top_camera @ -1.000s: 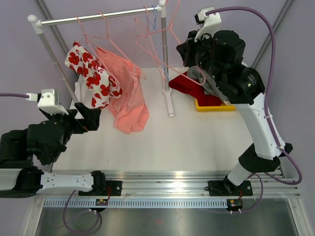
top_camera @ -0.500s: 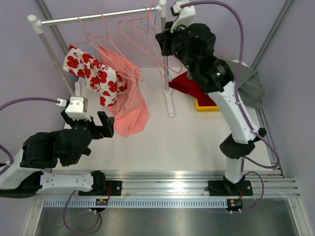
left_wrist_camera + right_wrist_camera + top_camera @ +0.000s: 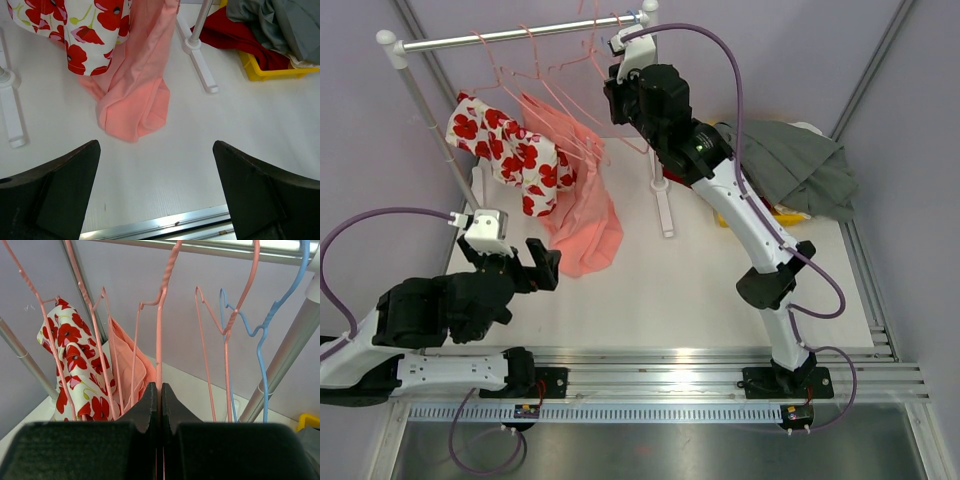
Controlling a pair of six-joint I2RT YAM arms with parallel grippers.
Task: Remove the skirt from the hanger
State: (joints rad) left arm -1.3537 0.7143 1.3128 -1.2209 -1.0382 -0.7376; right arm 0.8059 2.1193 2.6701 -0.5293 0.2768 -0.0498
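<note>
Top view: rail [image 3: 520, 33] spans the back of the counter [image 3: 700, 290], with pink hangers [image 3: 535, 60] on it. A floral garment [image 3: 505, 150] and a salmon garment [image 3: 585, 210] each hang from one; the salmon one's lower end rests on the counter. The grey skirt [image 3: 795, 165] is on no hanger. It's heaped at the right, on top of the yellow bin [image 3: 783, 212]. Right arm [image 3: 740, 200] reaches up among the hangers just under the rail, and we can't see its tips from here. Left fingers [image 3: 545, 265] are well above the counter at the left, spread wide, holding nothing.

Left wrist: left fingers [image 3: 60, 175] are wide apart above bare counter. The salmon hem is puddled ahead and the floral hem hangs beside it. Far right we see the grey skirt [image 3: 285, 25] over a red cloth [image 3: 225, 35] in the yellow bin [image 3: 260, 70].

Right wrist: right fingers [image 3: 147, 405] are pressed together on the upright wire of a bare pink hanger [image 3: 161, 325], whose hook curves up toward the rail [image 3: 225, 246]. We can't tell whether the hook is seated. A blue hanger [image 3: 265, 325] hangs to the right.
</note>
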